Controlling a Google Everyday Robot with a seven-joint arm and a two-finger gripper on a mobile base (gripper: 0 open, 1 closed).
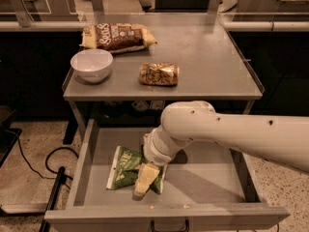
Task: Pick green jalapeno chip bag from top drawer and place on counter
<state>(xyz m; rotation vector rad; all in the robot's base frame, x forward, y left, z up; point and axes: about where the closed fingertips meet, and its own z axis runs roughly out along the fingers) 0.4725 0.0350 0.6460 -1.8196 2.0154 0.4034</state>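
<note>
- The counter (212, 57) stands at the rear, and the top drawer (207, 178) juts out below and in front of it.
- On the counter, a large snack bag (118, 36) lies at the back left. A bowl (91, 64) sits before it near the left edge, and a can lies right of the bowl.
- The jalapeno chip bag (123, 166) lies in the drawer, left of centre, towards the front.
- The gripper (145, 180) is down in the drawer over the bag's right part, and the arm (231, 132) reaches in from the right.
- A cable (53, 158) lies on the floor left of the drawer.

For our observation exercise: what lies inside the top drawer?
The green jalapeno chip bag lies in the top drawer, the pincer over its right side; that side is covered.
</note>
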